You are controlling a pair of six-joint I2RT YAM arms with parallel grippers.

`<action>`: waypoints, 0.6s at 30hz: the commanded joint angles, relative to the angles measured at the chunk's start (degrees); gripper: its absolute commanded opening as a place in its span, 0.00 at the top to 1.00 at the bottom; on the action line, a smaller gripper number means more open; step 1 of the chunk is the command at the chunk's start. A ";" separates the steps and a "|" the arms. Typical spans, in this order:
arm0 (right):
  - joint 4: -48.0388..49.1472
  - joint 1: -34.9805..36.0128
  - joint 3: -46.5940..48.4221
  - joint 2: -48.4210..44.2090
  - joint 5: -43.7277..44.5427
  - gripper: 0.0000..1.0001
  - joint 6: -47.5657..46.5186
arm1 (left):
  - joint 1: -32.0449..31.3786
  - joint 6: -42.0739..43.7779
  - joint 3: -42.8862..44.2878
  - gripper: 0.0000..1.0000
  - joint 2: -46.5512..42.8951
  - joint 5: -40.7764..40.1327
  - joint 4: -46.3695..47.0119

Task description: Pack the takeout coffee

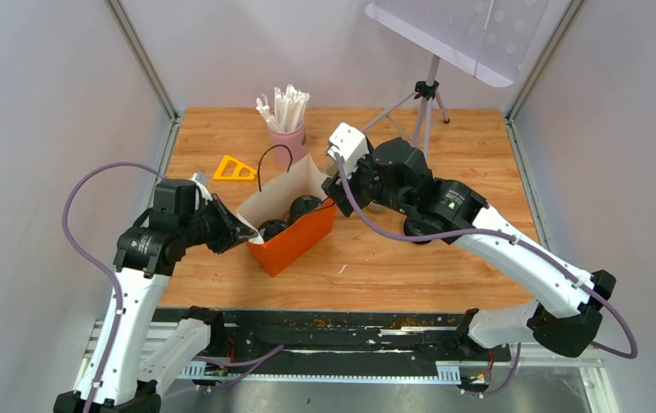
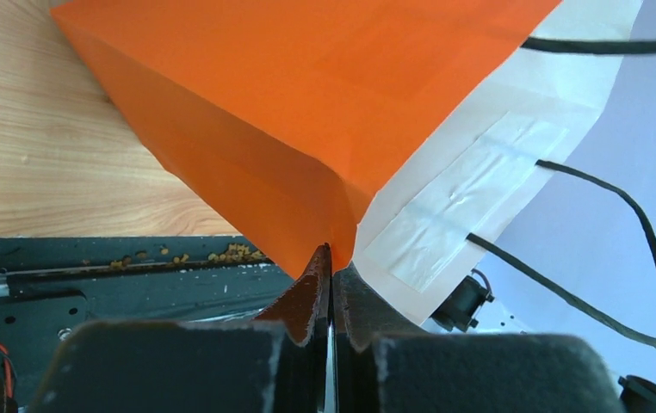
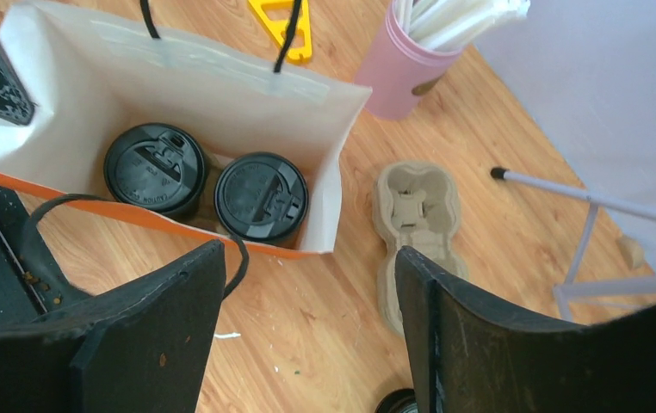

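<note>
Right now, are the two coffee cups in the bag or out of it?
In. One cup and the second cup stand side by side, lids on, inside the open bag.

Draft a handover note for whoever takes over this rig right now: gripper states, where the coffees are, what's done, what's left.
Left gripper: shut on an edge of the orange bag, apparently holding it open.
Right gripper: open, empty, above the table beside the bag.
Coffees: one lidded cup and the second lidded cup stand side by side inside the bag.
Cardboard carrier: empty, on the table next to the bag.
Done: both cups bagged.
Left: probably only releasing the bag and pulling both arms clear.
</note>
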 commanded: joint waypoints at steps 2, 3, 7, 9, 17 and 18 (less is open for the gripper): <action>-1.61 -2.23 1.44 -0.27 -0.28 0.28 3.97 | 0.01 0.79 2.59 0.92 0.65 -4.48 -1.05; -1.82 -2.66 1.41 -0.33 -0.61 0.28 4.20 | 0.02 0.80 2.76 0.89 0.65 -4.93 -1.20; -2.23 -3.11 1.17 -0.64 -1.31 0.27 4.36 | 0.02 0.51 2.80 0.83 0.32 -6.18 -1.48; -2.60 -3.21 1.44 -0.69 -1.37 0.26 4.26 | 0.02 0.25 2.87 0.81 0.19 -6.30 -1.47; -4.88 -3.48 2.60 -0.25 -0.86 0.24 4.43 | 0.02 7.07 11.26 0.53 1.60 -12.45 -5.37; -4.98 -3.47 2.54 -0.36 -0.77 0.23 4.71 | 0.02 8.89 13.27 0.48 2.01 -13.96 -6.16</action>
